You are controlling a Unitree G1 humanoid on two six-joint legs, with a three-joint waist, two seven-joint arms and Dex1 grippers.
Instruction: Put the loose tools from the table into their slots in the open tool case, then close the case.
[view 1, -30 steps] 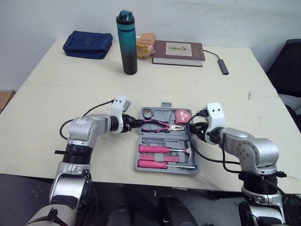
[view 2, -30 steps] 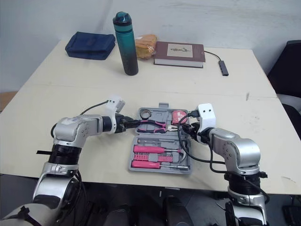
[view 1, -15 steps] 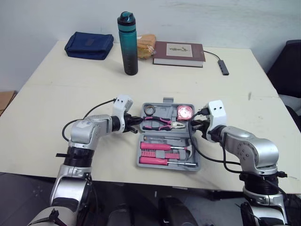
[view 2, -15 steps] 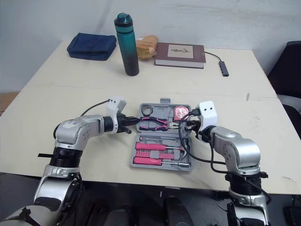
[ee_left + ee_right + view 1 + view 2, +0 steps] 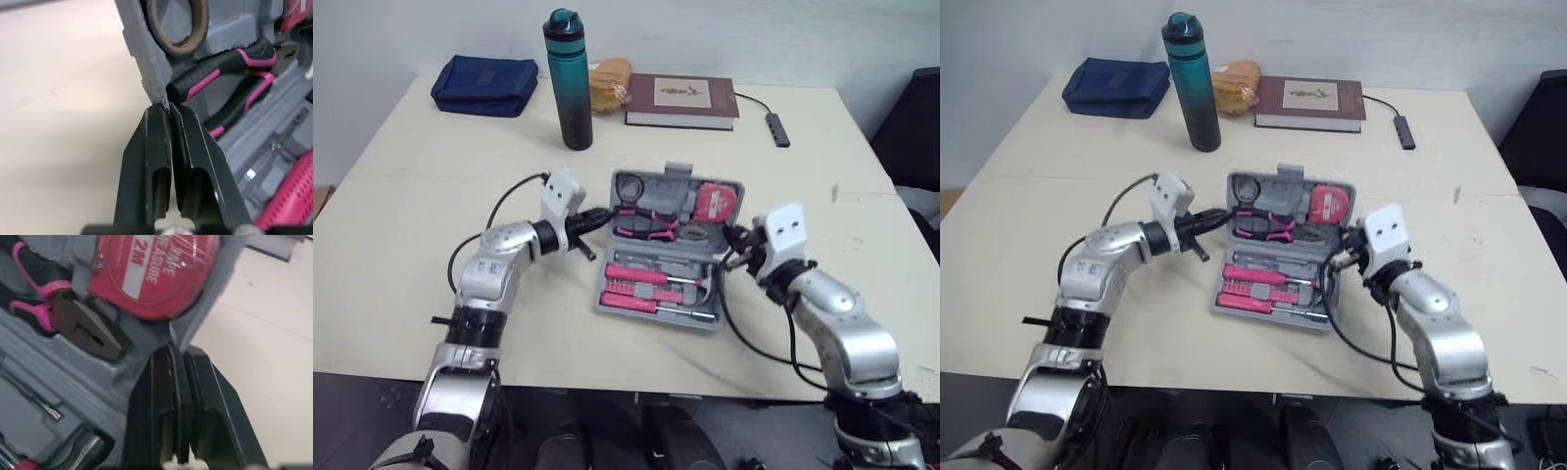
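Tool case (image 5: 651,315) sits near the front middle of the table (image 5: 411,225), open, base flat. The lid (image 5: 677,176) on the far side is tipped up at an angle, not shut.

- Lid slots: tape roll (image 5: 628,186) at the robot's left, pink-and-black pliers (image 5: 651,223) in the middle, red tape measure (image 5: 715,201) at the right. All are seated.
- Base slots: a pink-handled hammer and a pink-handled screwdriver lying side by side across the tray.
- Left gripper (image 5: 605,213) is at the lid's left edge. In the left wrist view its fingers (image 5: 151,142) are pinched together on the thin grey rim at the lid's corner, just beside the pliers handle.
- Right gripper (image 5: 732,238) is at the lid's right edge. In the right wrist view its fingers (image 5: 161,382) are clenched on the rim directly under the tape measure, with the pliers nose close by.
- Both arms reach in from opposite sides, with the case between them.

Far side of the table, well apart from the case:
- teal bottle (image 5: 566,83), upright
- navy pouch (image 5: 484,85) to its left
- brownish packet (image 5: 607,78) between the bottle and a dark red book (image 5: 680,98), touching the book
- small dark adapter on a cable (image 5: 778,129) to the right of the book

A dark chair (image 5: 915,117) is at the right edge.
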